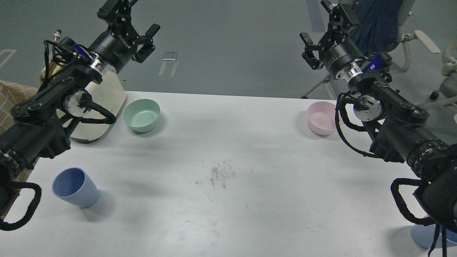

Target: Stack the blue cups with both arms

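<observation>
While both arms hung raised over the far edge of the table (228, 150), nothing of the stack had been started. Taking the smudge (217, 175) mid-table as reference: one blue cup (75, 192) stood upright well to its left and slightly nearer the robot, mouth up, untouched. The second blue cup (423, 235) sat far to the right of the smudge at the near-right corner, mostly hidden behind the right arm, only its lower part showing. The mint-green bowl (141, 115) sat beyond and left of the smudge, the pink bowl (322, 117) beyond and right; neither belonged to the job.

Left gripper (144, 37): fingers spread, holding nothing, far above and beyond the left cup. Right gripper (310, 50): fingers also looked released and empty, high beyond the pink bowl.

Judgement: zero progress. Left to do: each arm descends to its own cup, grasps, brings both toward the middle, nests one in the other. The right cup's occlusion could make that grasp the harder one.
</observation>
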Motion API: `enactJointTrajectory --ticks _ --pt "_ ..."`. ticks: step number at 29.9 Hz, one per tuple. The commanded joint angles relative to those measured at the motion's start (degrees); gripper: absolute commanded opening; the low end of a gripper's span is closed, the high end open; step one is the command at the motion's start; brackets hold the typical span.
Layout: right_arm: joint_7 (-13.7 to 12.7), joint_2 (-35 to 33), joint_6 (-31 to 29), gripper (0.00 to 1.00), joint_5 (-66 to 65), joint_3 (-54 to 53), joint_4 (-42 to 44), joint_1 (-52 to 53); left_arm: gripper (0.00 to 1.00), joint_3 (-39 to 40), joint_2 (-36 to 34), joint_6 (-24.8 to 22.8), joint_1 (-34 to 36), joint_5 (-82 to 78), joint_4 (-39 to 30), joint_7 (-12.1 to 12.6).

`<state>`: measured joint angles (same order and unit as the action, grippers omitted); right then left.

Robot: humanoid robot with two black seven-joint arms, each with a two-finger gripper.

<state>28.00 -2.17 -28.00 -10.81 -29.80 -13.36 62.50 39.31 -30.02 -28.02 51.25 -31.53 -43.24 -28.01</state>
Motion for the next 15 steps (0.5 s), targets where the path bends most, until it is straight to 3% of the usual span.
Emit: enactJointTrajectory --ticks 1,5,6,11,15 --pt "0.0 -0.03 0.0 1.0 -0.09 0.09 -0.09 -0.01 0.97 0.33 -8.27 0.02 0.25 -10.8 -9.63 0.01" --pt "0.0 -0.12 0.0 1.0 -0.09 0.1 -0.18 -0.01 0.97 -0.02 -21.71 0.02 -0.27 -20.12 -23.78 0.01" --pt "0.0 -0.12 0.0 1.0 -0.09 0.1 -0.18 -0.01 0.97 -0.02 -21.75 0.02 -0.27 -20.15 -23.82 0.01" --pt "0.0 -0.38 0.0 1.0 -0.18 0.18 -0.44 -0.01 0.97 -0.29 -35.36 0.02 -2.99 -40.16 -36.2 0.01" --pt "0.0 -0.91 0.0 1.0 -0.18 0.18 -0.62 -0.09 0.97 -0.46 -44.22 0.02 -9.57 -52.2 -44.01 0.01"
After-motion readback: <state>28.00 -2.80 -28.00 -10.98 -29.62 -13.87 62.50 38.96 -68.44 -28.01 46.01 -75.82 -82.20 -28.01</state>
